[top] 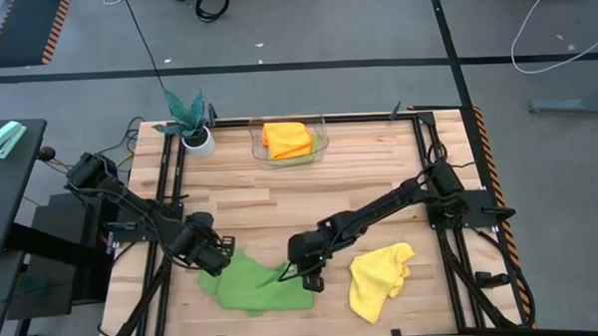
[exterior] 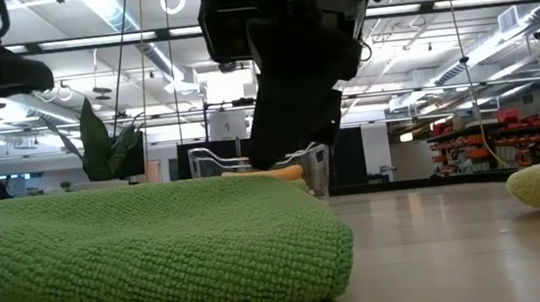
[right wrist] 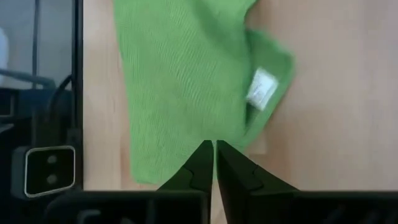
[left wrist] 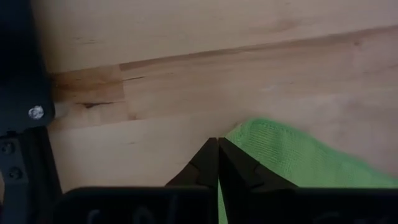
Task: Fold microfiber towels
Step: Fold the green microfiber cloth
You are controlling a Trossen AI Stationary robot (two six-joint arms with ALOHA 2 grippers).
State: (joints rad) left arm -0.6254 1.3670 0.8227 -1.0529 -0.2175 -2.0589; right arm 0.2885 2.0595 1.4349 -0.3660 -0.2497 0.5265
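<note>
A green microfiber towel (top: pixel 253 284) lies rumpled at the table's near edge, between my two grippers; in the low view its rounded fold (exterior: pixel 336 250) rests on the wood. My left gripper (top: pixel 220 256) is shut at the towel's far left corner (left wrist: pixel 261 134). At the towel's right edge my right gripper (top: pixel 305 278) has only a slit between its fingers (right wrist: pixel 213 146). A white label (right wrist: pixel 261 87) shows on the towel (right wrist: pixel 180 81). A yellow towel (top: pixel 378 277) lies crumpled at the near right. An orange towel (top: pixel 286 139) lies in the clear bin. My left gripper hovers above the green towel's corner (left wrist: pixel 233 138), coming steeply from above. A sliver of green shows between the fingers. The towel lies on the table. My right gripper hovers above the towel's right edge (right wrist: pixel 233 146), slanting down from the table's right. Its fingertips (right wrist: pixel 202 152) touch nothing. The cloth (top: pixel 283 268) lies below it.
A clear plastic bin (top: pixel 318 147) stands at the far middle, and a teal-leaved plant in a white pot (top: pixel 193 127) at the far left. Black frame rails (top: pixel 170 192) run along both sides of the table. Bare wood (top: pixel 280 204) lies between the bin and the towels.
</note>
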